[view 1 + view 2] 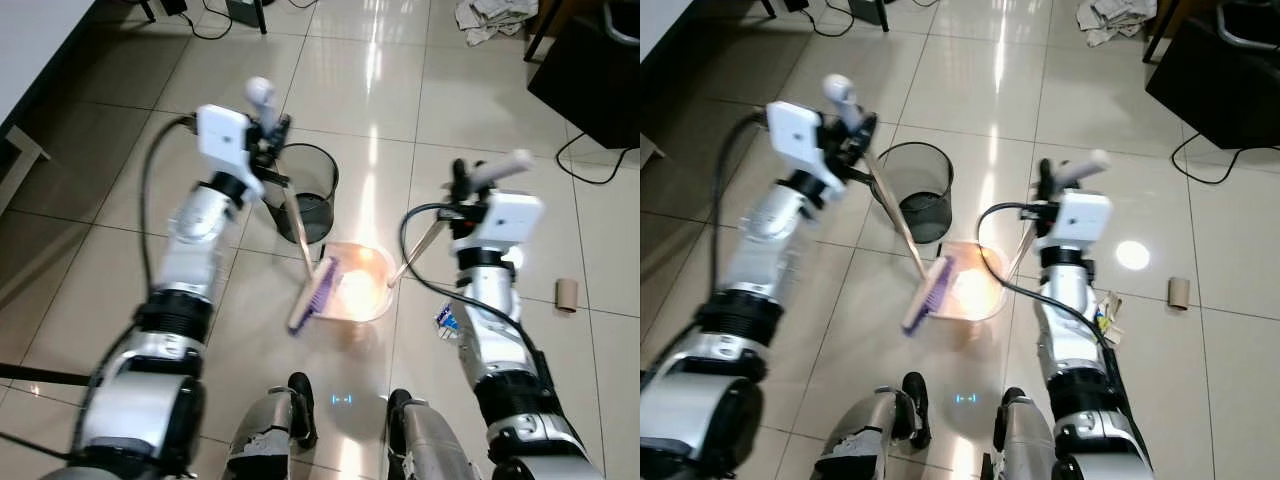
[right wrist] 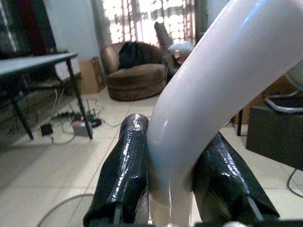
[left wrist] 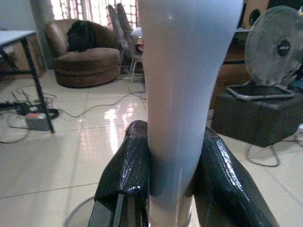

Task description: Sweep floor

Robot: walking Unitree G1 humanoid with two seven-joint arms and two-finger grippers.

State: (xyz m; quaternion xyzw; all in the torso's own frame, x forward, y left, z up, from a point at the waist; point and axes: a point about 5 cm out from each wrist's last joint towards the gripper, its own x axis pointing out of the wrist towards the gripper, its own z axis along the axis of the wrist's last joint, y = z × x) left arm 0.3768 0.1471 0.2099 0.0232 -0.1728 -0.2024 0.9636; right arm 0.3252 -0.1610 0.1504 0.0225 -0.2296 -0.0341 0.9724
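Gripping the broom (image 1: 300,240), the left gripper (image 1: 268,145) rests purple bristles in the dustpan (image 1: 355,285) by a wire bin (image 1: 305,190). Left wrist: fingers (image 3: 128,175) clamp its handle. Right wrist: the right gripper (image 2: 173,184) pinches a curved white handle (apparently the dustpan's).

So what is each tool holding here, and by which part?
The left tool is shut on the broom, gripping the white handle near its top end. The right tool is shut on the dustpan, gripping the curved top of its long white handle.
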